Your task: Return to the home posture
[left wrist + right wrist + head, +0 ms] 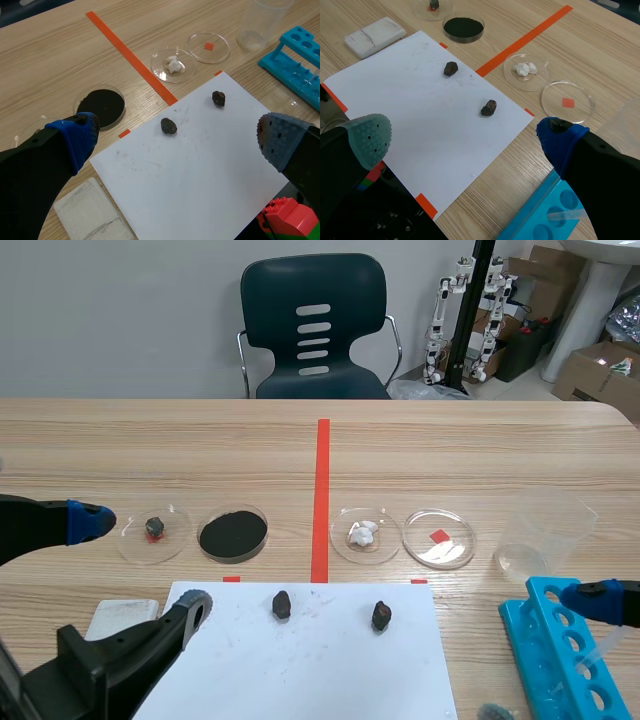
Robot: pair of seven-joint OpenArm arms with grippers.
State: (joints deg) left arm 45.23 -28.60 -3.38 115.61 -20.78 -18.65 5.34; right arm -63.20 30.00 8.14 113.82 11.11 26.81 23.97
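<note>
Pincer on my left (175, 145) hangs released, fingers wide apart, well above the left part of the white paper sheet (190, 180) on the wooden worktop (50, 60). My right pincer (462, 135) is released as well, spread above the sheet's right edge and the bright blue plastic tube rack (530, 220). Ahead of both, one dark rock-like lump (168, 126) and a second dark lump (218, 98) lie apart on the sheet, untouched.

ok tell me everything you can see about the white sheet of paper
The white sheet of paper lies flat on the wooden table, on the robot's side of the row of dishes. Plain and rectangular, it carries faint grey smudges. Two small dark rocks rest on it, apart from each other. Orange-red tape marks sit at its corners.
</note>
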